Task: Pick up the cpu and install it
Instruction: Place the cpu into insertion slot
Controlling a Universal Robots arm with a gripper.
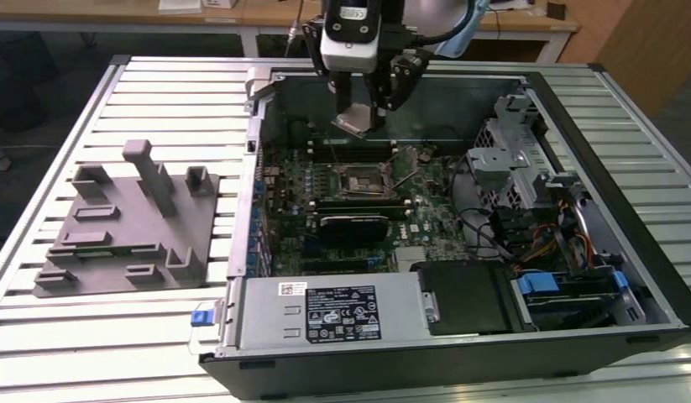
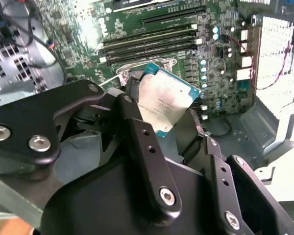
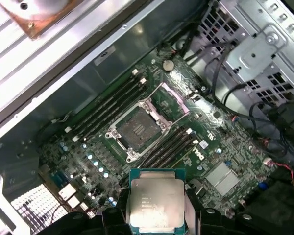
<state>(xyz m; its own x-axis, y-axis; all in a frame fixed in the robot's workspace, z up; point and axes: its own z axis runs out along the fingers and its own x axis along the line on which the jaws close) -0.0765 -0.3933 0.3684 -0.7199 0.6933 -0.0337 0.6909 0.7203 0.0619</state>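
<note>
My gripper (image 1: 362, 107) is shut on the cpu (image 1: 354, 122), a flat square chip with a pale silver top. It hangs tilted in the air above the far part of the open computer case. In both wrist views the cpu (image 2: 164, 100) (image 3: 154, 200) sits between the black fingers (image 2: 137, 128). The motherboard socket (image 3: 137, 129) lies open below, with its metal load plate (image 3: 174, 100) swung up. In the exterior view the socket (image 1: 358, 178) lies nearer the camera than the chip, well below it.
The case (image 1: 250, 168) lies open on a slatted metal table (image 1: 87, 336). Memory slots (image 3: 105, 110) flank the socket. A drive cage (image 1: 513, 159) and cables (image 1: 536, 235) fill the exterior view's right. A grey fixture plate (image 1: 133, 231) with upright posts stands at the exterior view's left.
</note>
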